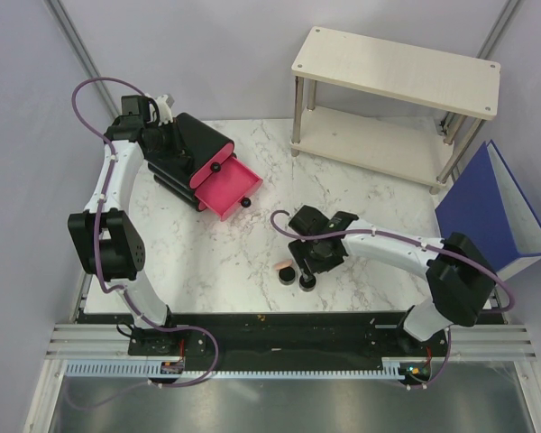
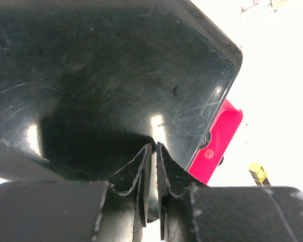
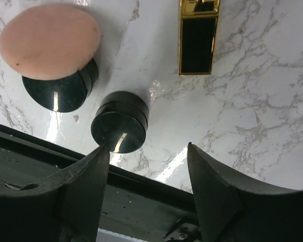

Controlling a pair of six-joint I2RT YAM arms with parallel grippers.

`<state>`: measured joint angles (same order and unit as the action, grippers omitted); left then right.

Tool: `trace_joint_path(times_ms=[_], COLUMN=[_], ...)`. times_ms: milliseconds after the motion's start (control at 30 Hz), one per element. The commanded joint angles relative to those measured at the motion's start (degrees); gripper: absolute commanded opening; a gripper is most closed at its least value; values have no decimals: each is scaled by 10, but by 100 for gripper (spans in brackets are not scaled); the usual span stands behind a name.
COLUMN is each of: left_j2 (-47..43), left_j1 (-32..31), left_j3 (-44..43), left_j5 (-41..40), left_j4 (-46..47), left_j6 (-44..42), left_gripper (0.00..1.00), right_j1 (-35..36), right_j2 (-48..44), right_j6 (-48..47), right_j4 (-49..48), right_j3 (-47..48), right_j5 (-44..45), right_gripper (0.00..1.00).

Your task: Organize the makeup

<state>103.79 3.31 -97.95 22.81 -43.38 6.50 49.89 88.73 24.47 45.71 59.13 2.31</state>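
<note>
Hovering wide open, right claw (image 3: pixel 146 147) is over black compact (image 3: pixel 120 121) on surface (image 3: pixel 252 111), near front edge — pickup in hand. Left claw (image 2: pixel 152 151), pinched narrow, rests on box (image 2: pixel 106 75). Next: centre, descend, close.

The right claw (image 3: pixel 147 149), jaws spread, hangs over a white marble surface (image 3: pixel 262 116). Near it are a small round black pot (image 3: pixel 120 123), a peach-topped round black compact (image 3: pixel 50 50) and a rectangular gold-and-black lipstick (image 3: pixel 198 43).

Ahead of the right gripper (image 3: pixel 149 156): peach pad (image 3: pixel 49 41) on black compact (image 3: pixel 60 93), black pot (image 3: pixel 120 121), gold-and-black lipstick (image 3: pixel 198 45), white grey-veined marble table (image 3: pixel 267 126).
</note>
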Motion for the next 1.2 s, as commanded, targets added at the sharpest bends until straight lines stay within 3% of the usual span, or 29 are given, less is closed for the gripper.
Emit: trace_joint_path(times_ms=[0,500,600,733,933,1167], left_j2=[52,52,54,56,58,57], left_j1=[1,1,1,0,1,1], left_j3=[58,61,60,58,58,56], left_j5=[-51,-53,-53,-55,-57,-51], left_j4=[-133,-133,-133,-133,-132,-133], left_j6=[-35,-36,-36,-37,-37,-37], left_gripper=[18,18,18,18,18,19], right_j1=[10,25,25,25,24,23], right_j2=[24,97,101,100,105,117], right_j6=[-16,-28,-28,-31,-35,-56], right_j4=[-58,-62,-54,-48,-36,-12], right_j3=[-1,27,32,41,64,143], right_j5=[-12,-47,-46,-44,-31,0], right_gripper=[70,68,61,32,17,15])
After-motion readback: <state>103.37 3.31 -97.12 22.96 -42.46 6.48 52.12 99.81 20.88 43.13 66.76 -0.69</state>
